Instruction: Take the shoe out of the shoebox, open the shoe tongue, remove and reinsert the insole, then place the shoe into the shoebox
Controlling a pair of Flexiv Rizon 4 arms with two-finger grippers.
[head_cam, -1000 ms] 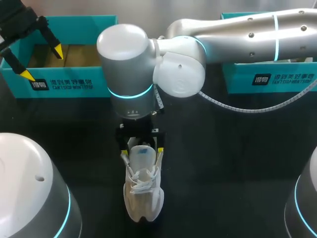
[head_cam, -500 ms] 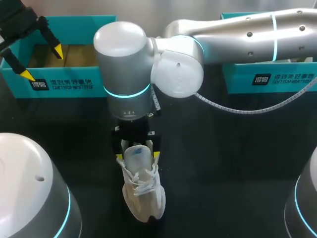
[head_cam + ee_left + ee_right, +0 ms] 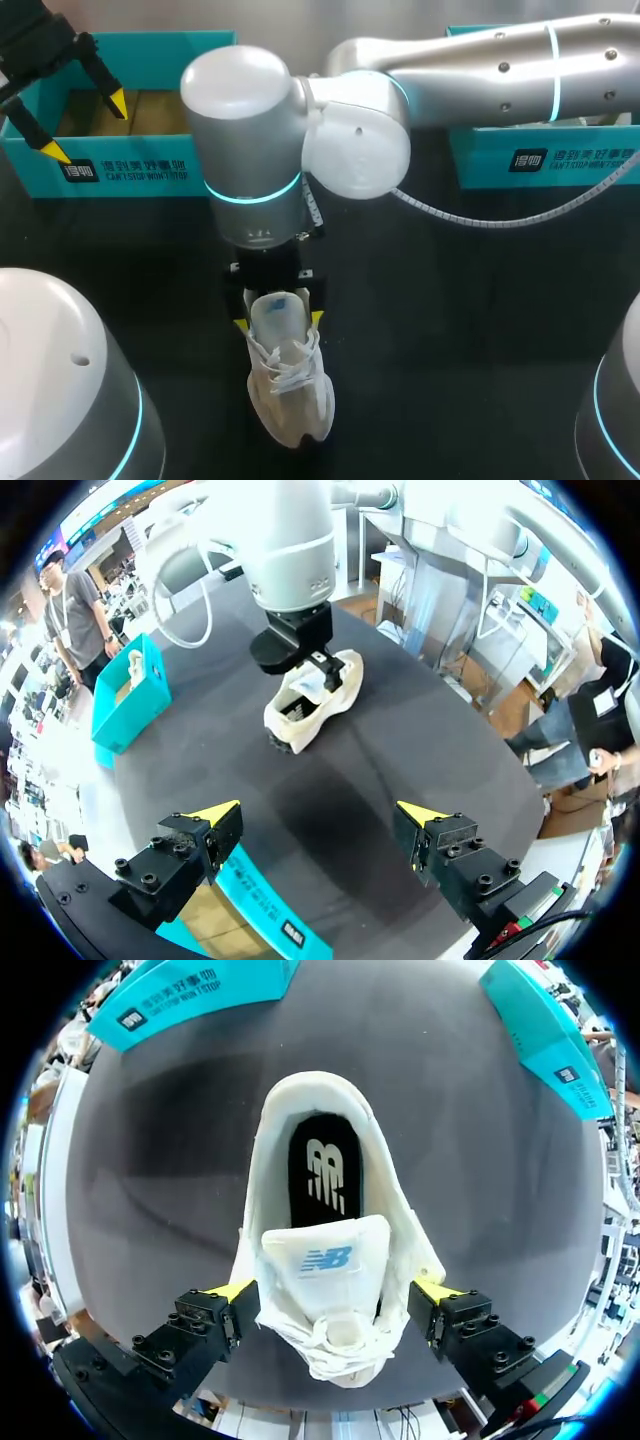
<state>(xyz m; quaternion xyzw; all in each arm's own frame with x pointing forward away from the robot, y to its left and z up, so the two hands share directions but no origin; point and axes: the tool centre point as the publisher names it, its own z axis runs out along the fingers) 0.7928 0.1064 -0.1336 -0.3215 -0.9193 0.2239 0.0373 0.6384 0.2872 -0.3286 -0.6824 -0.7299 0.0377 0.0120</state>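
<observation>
A white shoe (image 3: 287, 385) lies on the dark table, toe toward the front edge. In the right wrist view its tongue (image 3: 325, 1260) stands up and the black insole (image 3: 322, 1168) lies inside. My right gripper (image 3: 278, 320) hangs over the heel half, open, with one yellow-tipped finger (image 3: 232, 1292) on each side of the shoe (image 3: 330, 1220) by the tongue. My left gripper (image 3: 87, 127) stays open and empty above the teal shoebox (image 3: 120, 165) at the back left. The left wrist view shows that gripper (image 3: 320, 815) over the box edge (image 3: 250, 895), with the shoe (image 3: 310, 705) far ahead.
A second teal box (image 3: 540, 150) stands at the back right, under my right arm; it also shows in the left wrist view (image 3: 125, 695). Dark bare table surrounds the shoe on both sides.
My right arm has shifted a little to the left. The shoe's heel end swung left with it, so the toe now points slightly more to the right. The left arm has not moved.
</observation>
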